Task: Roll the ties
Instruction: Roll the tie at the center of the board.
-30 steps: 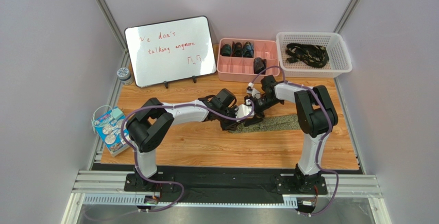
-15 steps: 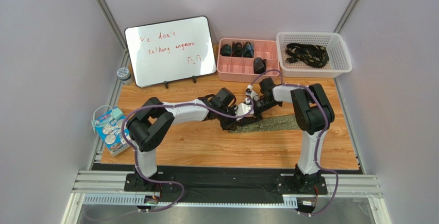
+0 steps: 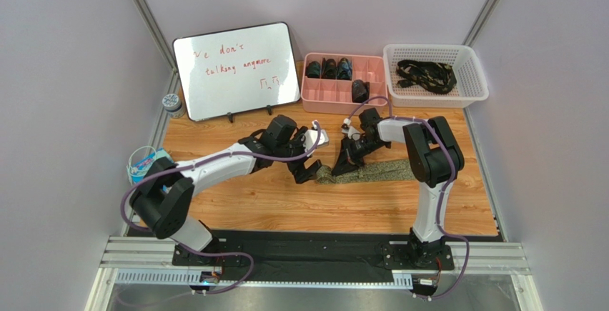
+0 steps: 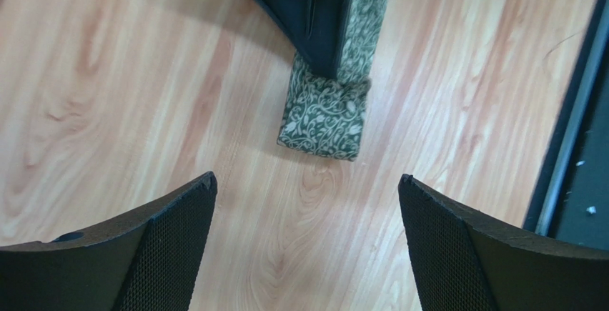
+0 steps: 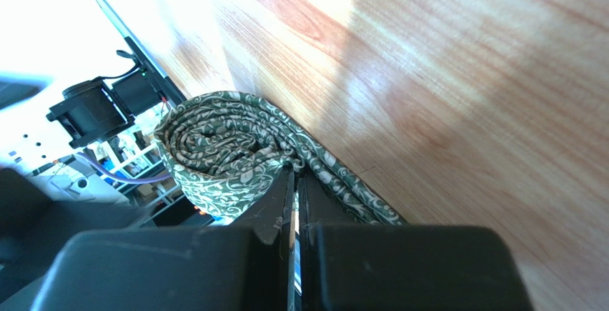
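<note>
The left gripper point(image 3: 306, 170) hovers over the light wooden tabletop point(image 3: 250, 204), its black mesh-padded fingers point(image 4: 164, 250) spread wide and holding nothing. Just to its right lies the olive-green, leaf-patterned fabric tie point(image 3: 379, 171), its left end rolled up. The right gripper point(image 5: 294, 179) is closed, its tips pressed against that roll.

The olive-green tie point(image 3: 368, 171), printed with pale vine scrolls, lies flat along the desk point(image 3: 286, 204), its left end wound into a tight spiral roll point(image 5: 214, 146). Black ties point(image 3: 427, 75) with pale pattern lie tangled in the white basket point(image 3: 477, 89). Dark rolled ties point(image 3: 329, 68) sit in the pink tray's point(image 3: 314, 100) compartments.
</note>
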### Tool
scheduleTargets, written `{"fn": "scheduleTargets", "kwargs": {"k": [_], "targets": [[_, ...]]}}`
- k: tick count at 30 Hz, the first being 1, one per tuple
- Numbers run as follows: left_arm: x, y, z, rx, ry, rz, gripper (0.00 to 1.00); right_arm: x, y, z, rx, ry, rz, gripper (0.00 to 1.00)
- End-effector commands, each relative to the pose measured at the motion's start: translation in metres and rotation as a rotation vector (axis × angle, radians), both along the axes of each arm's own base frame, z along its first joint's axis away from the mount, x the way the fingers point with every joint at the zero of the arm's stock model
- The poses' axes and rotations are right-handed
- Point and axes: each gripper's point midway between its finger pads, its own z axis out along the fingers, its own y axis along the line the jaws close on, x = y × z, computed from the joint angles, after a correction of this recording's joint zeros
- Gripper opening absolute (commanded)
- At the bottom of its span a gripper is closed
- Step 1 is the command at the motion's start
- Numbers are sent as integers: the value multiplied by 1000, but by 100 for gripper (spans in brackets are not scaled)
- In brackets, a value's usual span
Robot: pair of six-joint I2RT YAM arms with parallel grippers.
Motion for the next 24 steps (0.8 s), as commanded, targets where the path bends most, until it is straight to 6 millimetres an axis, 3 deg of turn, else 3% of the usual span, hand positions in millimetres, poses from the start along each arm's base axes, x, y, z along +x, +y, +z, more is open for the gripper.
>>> {"fn": "scheduleTargets", "kwargs": {"k": [1, 3, 5, 6, 9, 11, 13, 17, 20, 24], "targets": [[-14, 1, 45, -165, -99, 1, 99, 13, -19, -25, -170, -108, -2, 0], [-35, -2, 51, -239, -180, -156, 100, 12, -19, -23, -166, -120, 12, 0], [-56, 4, 31, -257, -173, -240, 100, 9, -18, -23, -170, -136, 35, 0], [-55, 5, 26, -237, -157, -229, 99, 8, -19, -23, -171, -156, 58, 0], [-51, 1, 19, -202, -36, -263, 99, 4, -17, -22, -161, -160, 76, 0], [-29, -12, 22, -271, -93, -190, 99, 1, -17, -23, -159, -152, 77, 0], [-22, -28, 20, -337, -165, -167, 100, 0, -16, -23, -152, -145, 76, 0], [1, -44, -2, -322, -196, -51, 100, -2, -17, -25, -152, -138, 76, 0], [8, -56, -15, -318, -233, -49, 98, -2, -17, -26, -152, -131, 72, 0], [12, -64, -33, -284, -233, -50, 88, -1, -15, -27, -140, -116, 66, 0]]}}
